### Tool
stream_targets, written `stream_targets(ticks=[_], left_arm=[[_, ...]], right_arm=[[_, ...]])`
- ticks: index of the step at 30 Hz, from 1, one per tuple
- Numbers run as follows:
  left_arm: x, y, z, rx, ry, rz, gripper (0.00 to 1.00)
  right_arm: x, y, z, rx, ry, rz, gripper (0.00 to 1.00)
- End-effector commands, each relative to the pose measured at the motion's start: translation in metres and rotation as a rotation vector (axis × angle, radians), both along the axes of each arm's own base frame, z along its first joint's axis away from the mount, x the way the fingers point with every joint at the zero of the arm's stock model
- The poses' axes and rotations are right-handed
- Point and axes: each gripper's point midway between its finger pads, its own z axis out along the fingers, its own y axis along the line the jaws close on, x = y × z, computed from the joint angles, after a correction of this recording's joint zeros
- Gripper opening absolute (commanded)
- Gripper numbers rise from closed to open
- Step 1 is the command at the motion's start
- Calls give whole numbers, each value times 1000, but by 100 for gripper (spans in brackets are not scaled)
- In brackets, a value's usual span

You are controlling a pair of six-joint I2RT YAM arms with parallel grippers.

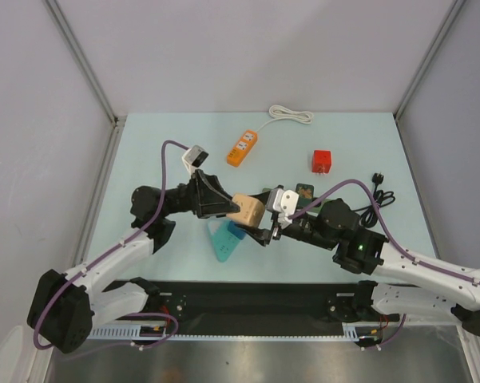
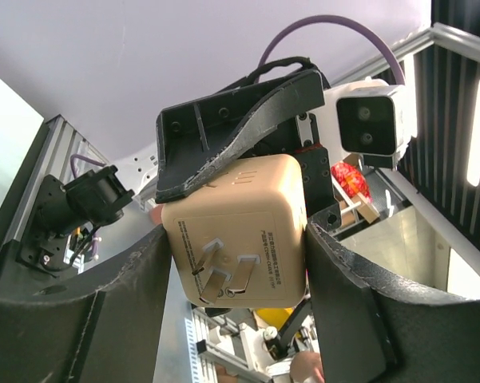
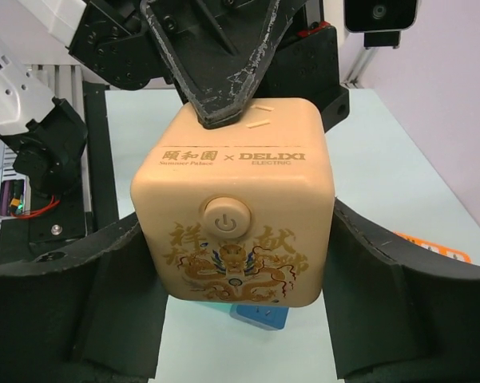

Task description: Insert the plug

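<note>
Beige plastic cube adapter with gold dragon print hangs mid-air over pale table, well apart from orange power strip. Left gripper clamps its sides. Right gripper flanks it, clamping it too. Likely light, rigid, slick: hold flat faces, leave metal prongs clear.

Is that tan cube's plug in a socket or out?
Out. The cube shows bare metal prongs, and the orange power strip lies apart from it.
</note>
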Motion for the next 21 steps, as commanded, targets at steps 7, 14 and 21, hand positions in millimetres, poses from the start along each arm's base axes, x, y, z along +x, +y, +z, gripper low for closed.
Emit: stream_targets(ticks=[7,14,21], left_arm=[[27,2,-17,72,-54,109,79],[94,47,-57,387,0,360,95],[167,150,-126,844,84,790,80]], right_arm=[[4,-15,37,97,49,-83,0],[15,-18,-13,-79,303,-195,0],[14,14,-98,-359,683,-361,0]])
